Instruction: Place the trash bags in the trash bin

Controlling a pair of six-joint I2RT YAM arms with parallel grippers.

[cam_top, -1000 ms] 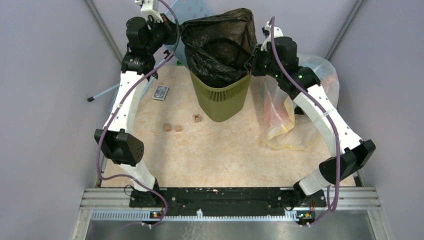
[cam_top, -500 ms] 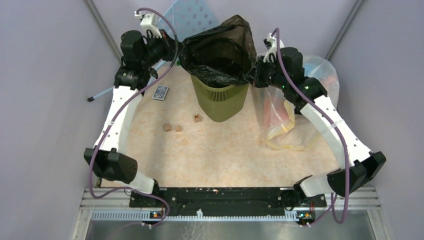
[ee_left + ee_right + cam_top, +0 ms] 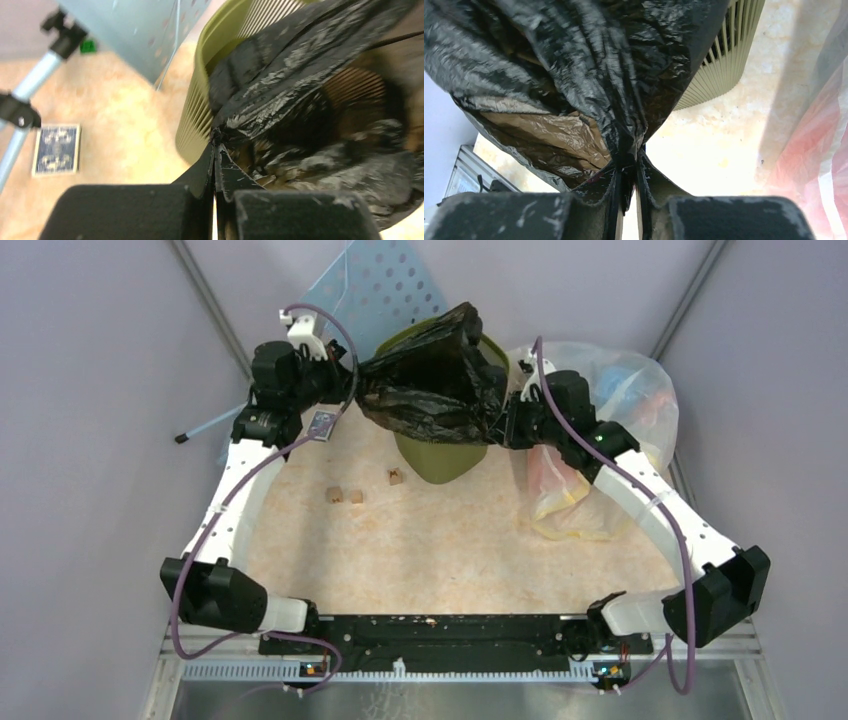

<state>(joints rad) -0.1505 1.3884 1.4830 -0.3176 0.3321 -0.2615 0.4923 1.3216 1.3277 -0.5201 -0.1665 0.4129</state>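
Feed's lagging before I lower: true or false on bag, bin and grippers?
1. Left gripper and right gripper both pinch the black bag. True.
2. The black bag is fully inside the bin. False: it is stretched between the grippers over the rim.
3. The clear rubbish bag lies on the left arm's side. False: the right arm's.
4. Three brown blocks lie between bin and arm bases. True.
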